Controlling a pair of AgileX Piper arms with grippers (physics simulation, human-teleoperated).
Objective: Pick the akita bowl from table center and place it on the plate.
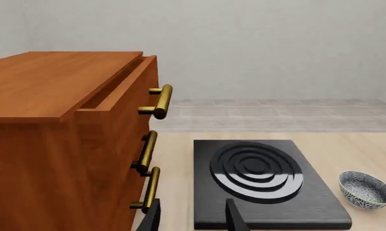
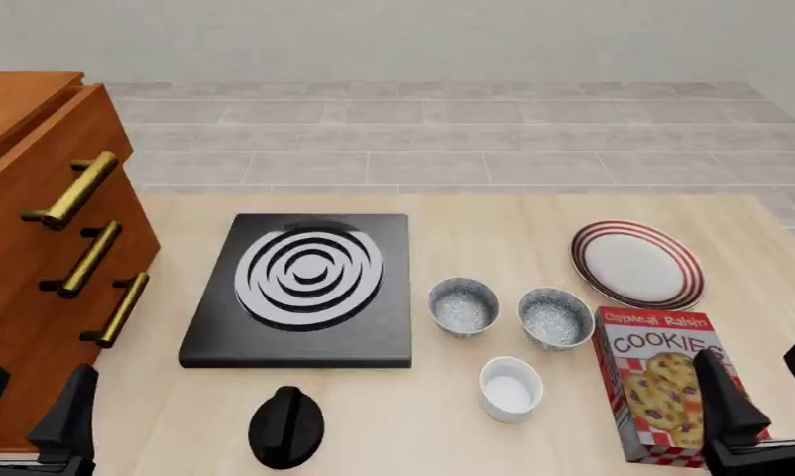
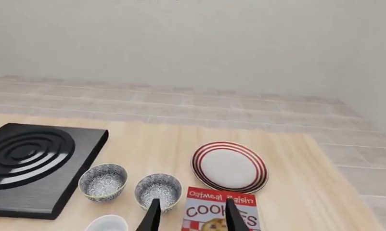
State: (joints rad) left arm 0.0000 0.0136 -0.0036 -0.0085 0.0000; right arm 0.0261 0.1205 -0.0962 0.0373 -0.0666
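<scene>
Two look-alike speckled bowls stand side by side right of the stove. The akita bowl (image 2: 464, 305) (image 3: 103, 182) (image 1: 366, 189) is the one nearer the table's middle, and its twin (image 2: 556, 316) (image 3: 158, 190) stands just right of it. The red-striped white plate (image 2: 635, 265) (image 3: 229, 167) lies farther back and right, with nothing on it. My left gripper (image 2: 28, 416) (image 1: 193, 221) is open at the near left, by the cabinet. My right gripper (image 2: 764, 397) (image 3: 193, 219) is open at the near right above the cookies box, well short of both bowls.
A black stove plate (image 2: 305, 288) lies left of the bowls, with a black knob (image 2: 286, 426) in front of it. A plain white cup (image 2: 511, 389) stands near the bowls. A cookies box (image 2: 662, 397) lies at the near right. A wooden drawer cabinet (image 2: 54, 248) fills the left side.
</scene>
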